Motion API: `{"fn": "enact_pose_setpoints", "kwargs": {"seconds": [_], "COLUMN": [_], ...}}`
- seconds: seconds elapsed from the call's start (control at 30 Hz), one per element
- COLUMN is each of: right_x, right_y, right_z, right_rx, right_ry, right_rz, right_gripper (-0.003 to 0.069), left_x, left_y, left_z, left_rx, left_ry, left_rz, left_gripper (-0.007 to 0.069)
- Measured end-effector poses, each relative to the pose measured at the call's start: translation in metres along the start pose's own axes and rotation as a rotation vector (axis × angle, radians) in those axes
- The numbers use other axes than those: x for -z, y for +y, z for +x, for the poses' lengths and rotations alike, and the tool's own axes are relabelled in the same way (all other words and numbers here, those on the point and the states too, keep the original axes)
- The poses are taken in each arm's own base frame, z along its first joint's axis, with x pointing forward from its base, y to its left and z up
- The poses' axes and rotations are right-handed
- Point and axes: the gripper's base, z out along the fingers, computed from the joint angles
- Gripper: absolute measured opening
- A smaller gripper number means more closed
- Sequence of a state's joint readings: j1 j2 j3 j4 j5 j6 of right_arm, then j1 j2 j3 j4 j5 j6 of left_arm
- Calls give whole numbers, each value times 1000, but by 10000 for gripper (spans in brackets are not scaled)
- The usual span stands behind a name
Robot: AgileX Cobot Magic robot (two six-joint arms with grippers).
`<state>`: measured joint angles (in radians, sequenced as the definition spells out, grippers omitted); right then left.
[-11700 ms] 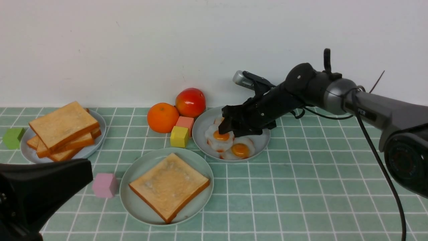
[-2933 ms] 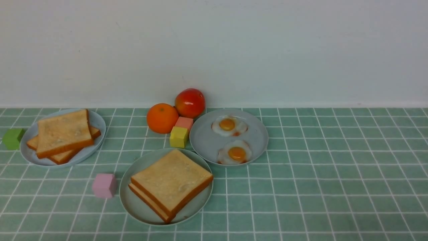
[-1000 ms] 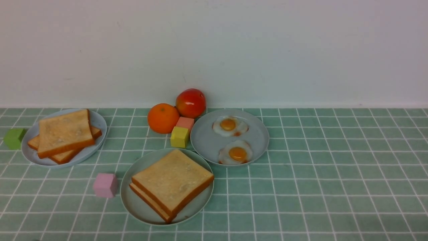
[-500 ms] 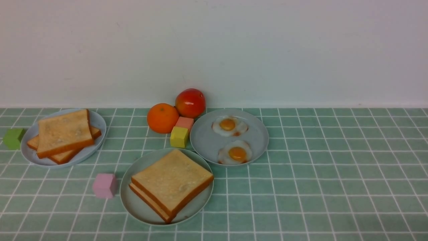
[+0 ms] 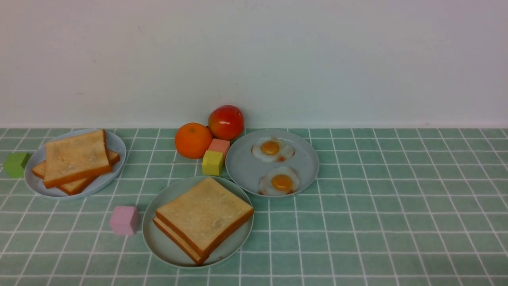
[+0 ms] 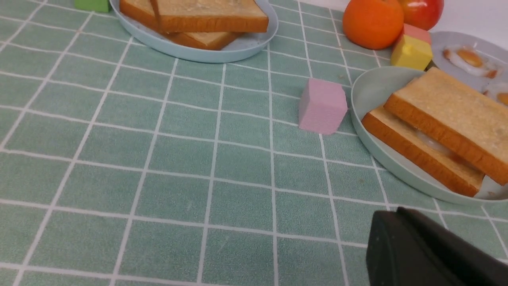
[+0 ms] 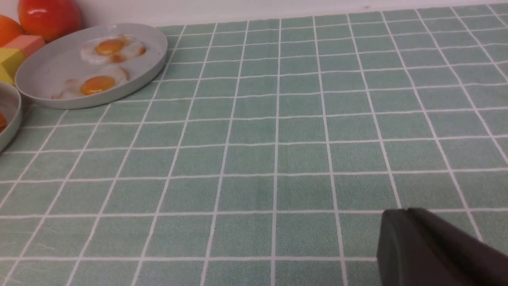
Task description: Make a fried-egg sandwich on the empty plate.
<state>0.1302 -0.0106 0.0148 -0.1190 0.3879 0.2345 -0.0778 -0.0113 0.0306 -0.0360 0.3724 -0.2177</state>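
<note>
Fried-egg sandwich [image 5: 204,219] seated inside the empty plate [image 5: 160,242] rim, lower centre, wide bare worktop [image 5: 389,222] stretched rightward, left hand [image 6: 432,250] closed together, right hand [image 7: 436,250] nearly closed.

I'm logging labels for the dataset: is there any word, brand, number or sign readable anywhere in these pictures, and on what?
None. The plates, toast, eggs, fruit, blocks and tiled cloth carry no print. The dark pincer parts in both wrist views show no lettering either.

Green tiled tabletop [image 5: 377,222]; three plates [image 5: 158,242], fruit [image 5: 193,140], coloured cubes [image 5: 124,219].
</note>
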Motion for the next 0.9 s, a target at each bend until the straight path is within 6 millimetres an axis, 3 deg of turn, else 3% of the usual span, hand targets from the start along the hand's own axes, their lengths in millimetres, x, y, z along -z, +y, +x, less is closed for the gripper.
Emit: {"fn": "enact_pose_setpoints", "kwargs": {"seconds": [0.9], "right_x": [0], "right_y": [0], "right_z": [0], "right_rx": [0], "right_ry": [0], "right_rz": [0], "right_gripper": [41], "left_x": [0], "left_y": [0], "left_z": [0], "left_rx": [0], "left_ry": [-2], "left_rz": [0], "left_gripper": [-13]}}
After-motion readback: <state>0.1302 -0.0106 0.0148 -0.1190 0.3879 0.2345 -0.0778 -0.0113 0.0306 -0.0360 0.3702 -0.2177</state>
